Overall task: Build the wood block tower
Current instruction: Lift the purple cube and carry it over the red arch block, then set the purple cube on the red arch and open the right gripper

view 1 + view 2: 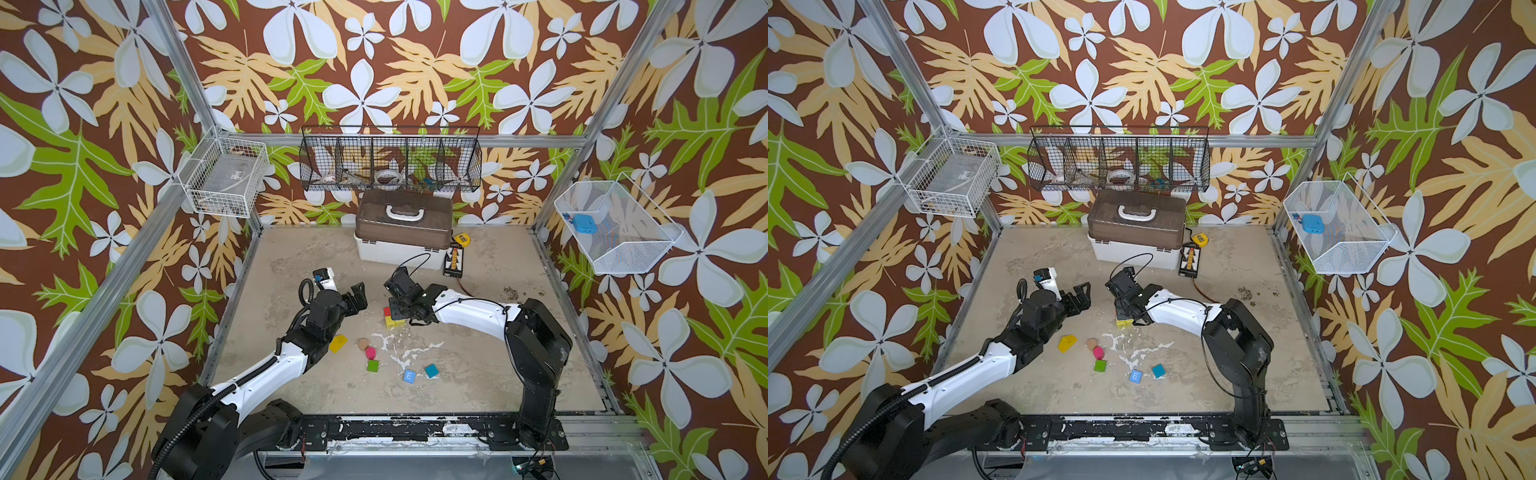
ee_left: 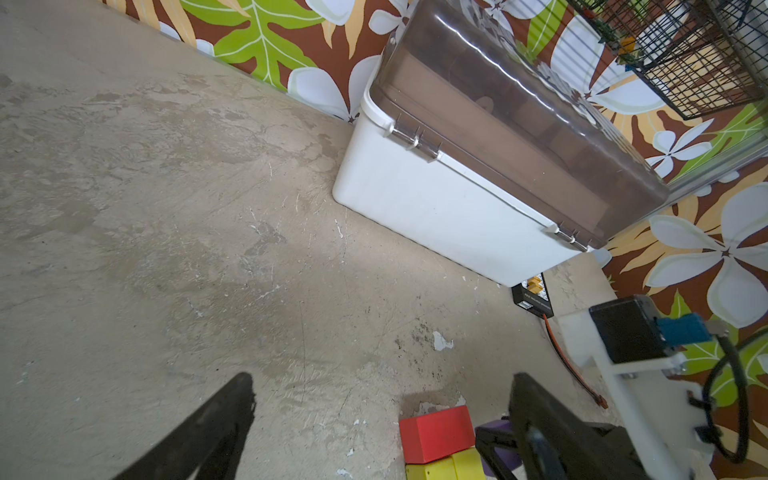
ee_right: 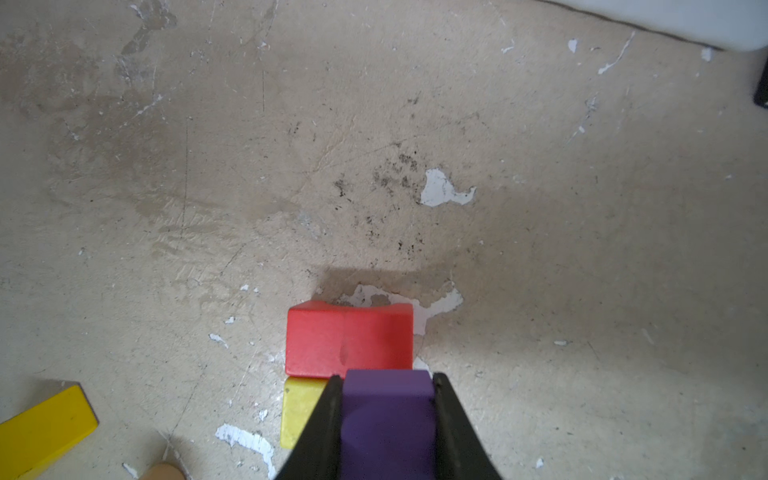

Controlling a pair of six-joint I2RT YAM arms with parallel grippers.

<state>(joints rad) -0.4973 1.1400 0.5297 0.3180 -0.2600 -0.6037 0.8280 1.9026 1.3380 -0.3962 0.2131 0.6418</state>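
Observation:
My right gripper (image 3: 388, 376) is shut on a purple block (image 3: 388, 415). It holds the block just over a yellow block (image 3: 301, 409), right in front of a red arch block (image 3: 349, 338). Both top views show this small stack at mid table, with red (image 1: 386, 311) and yellow (image 1: 395, 321). I cannot tell whether the purple block touches the yellow one. My left gripper (image 2: 382, 380) hangs open and empty to the left of the stack (image 1: 359, 295). A yellow wedge (image 1: 338, 343), tan cylinder (image 1: 363, 343), pink cylinder (image 1: 370, 353), green cube (image 1: 372, 365), blue "E" cube (image 1: 409, 375) and teal cube (image 1: 431, 370) lie loose nearer the front.
A white box with a brown lid (image 1: 401, 232) stands at the back, with a black board (image 1: 454, 259) and a yellow tape measure (image 1: 460, 239) to its right. Wire baskets hang on the walls (image 1: 390, 160). An orange cable (image 2: 573, 365) runs to the right of the stack.

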